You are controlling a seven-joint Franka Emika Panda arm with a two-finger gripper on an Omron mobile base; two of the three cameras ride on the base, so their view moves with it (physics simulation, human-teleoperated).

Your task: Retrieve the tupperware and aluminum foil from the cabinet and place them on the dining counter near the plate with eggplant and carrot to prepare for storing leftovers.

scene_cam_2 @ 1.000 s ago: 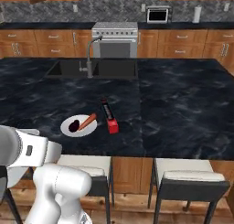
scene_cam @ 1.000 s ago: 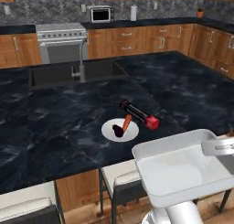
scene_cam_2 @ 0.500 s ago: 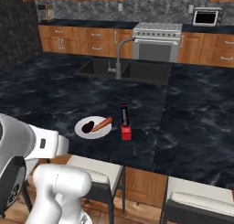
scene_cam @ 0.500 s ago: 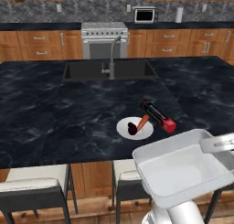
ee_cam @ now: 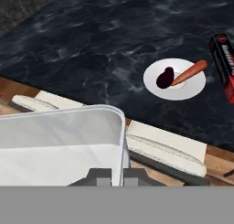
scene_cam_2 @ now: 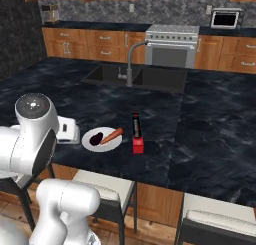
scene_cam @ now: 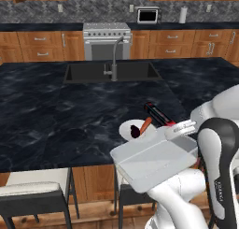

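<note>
The dining table, a wide black marble-look slab with a sink and faucet set toward its far side, takes up most of the scene; wooden drawers, a steel oven and a microwave line the wall behind it. Pale-cushioned stools stand along its near edge.

The tupperware, a shallow translucent white-grey tray, hangs in the air at the near edge of the table, partly out over the stools. In the hand view its rim runs down between the two dark fingertips of the claw, which sit nearly together, pinching that rim.

The aluminum foil, a slim black box with a red end, lies flat on the table just right of the plate, apart from it. The small white plate sits near the table's front edge and carries a dark purple piece and an orange carrot that touch each other.
</note>
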